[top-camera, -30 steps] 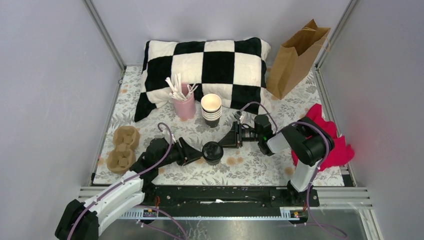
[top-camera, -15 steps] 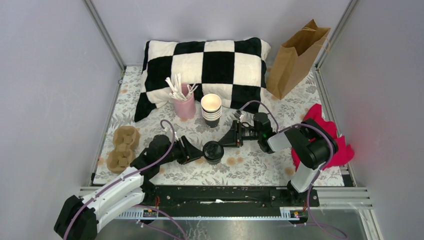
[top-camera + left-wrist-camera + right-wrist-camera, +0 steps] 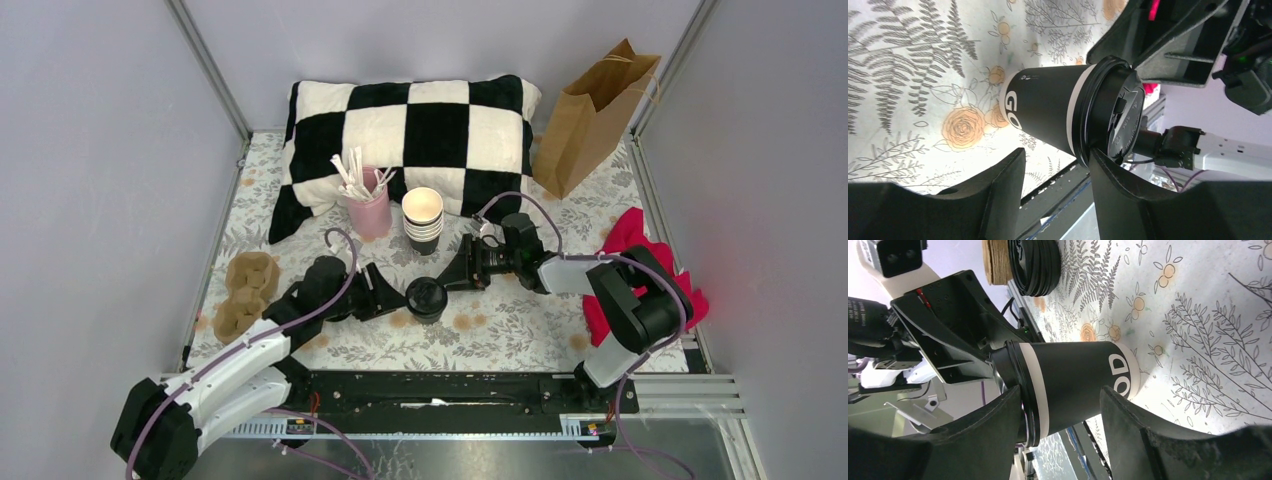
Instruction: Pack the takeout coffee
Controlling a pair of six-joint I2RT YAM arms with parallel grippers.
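Both nearer takeout coffee [image 3: 425, 298]: left end effector [image 3: 395, 305], right end effector [image 3: 452, 283].

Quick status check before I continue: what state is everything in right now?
takeout coffee, upright on the table, lid on, not gripped.
left gripper, open, right by the coffee.
right gripper, open, right by the coffee.
paper bag, standing, mouth looks open.
cup stack, upright, lidless.
pink cup, upright, holding white sticks.
cup carriers, empty.

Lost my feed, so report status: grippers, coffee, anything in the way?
Left gripper open, right gripper open, facing across the takeout coffee. Coffee upright, lidded, on the table. Right arm lies between it and the paper bag.
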